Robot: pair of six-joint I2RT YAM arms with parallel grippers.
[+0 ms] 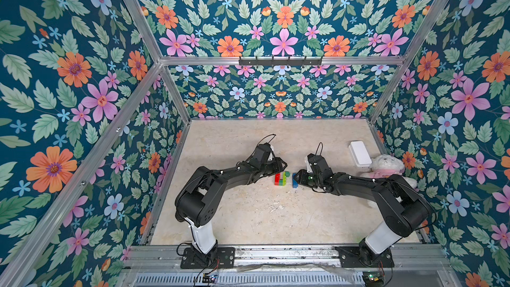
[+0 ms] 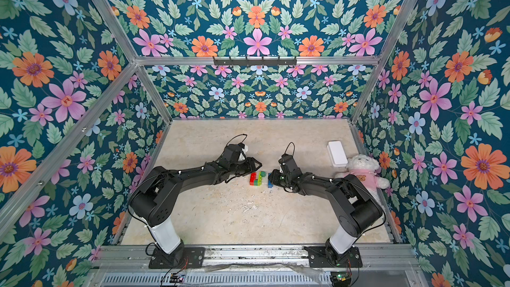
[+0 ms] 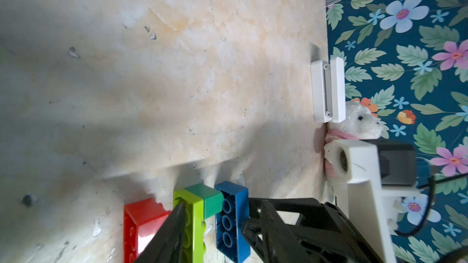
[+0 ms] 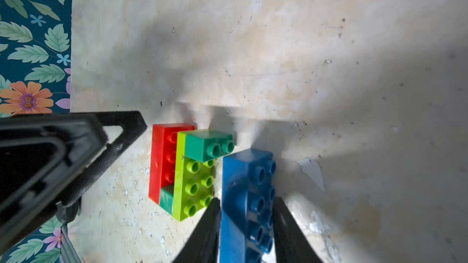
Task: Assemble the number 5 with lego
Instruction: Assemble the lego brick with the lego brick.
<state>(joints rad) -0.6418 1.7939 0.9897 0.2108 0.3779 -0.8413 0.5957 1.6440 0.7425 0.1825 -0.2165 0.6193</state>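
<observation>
Fingers [image 3: 174, 231] of the left gripper [image 1: 279, 167] stand partly open with nothing between them that I can see, hovering just on the far side of the joined red, lime and dark-green bricks [image 1: 281, 178] lying mid-tabletop [image 1: 262, 216]. Just right of those, I have the blue brick [image 4: 245, 178] pinched in the right gripper [image 4: 247, 206], a thin gap off the dark-green studs. White box [image 1: 360, 153] and plush bear [image 1: 386, 165] sit by the right edge.

No text, label, brand, number or sign can be read in any view
</observation>
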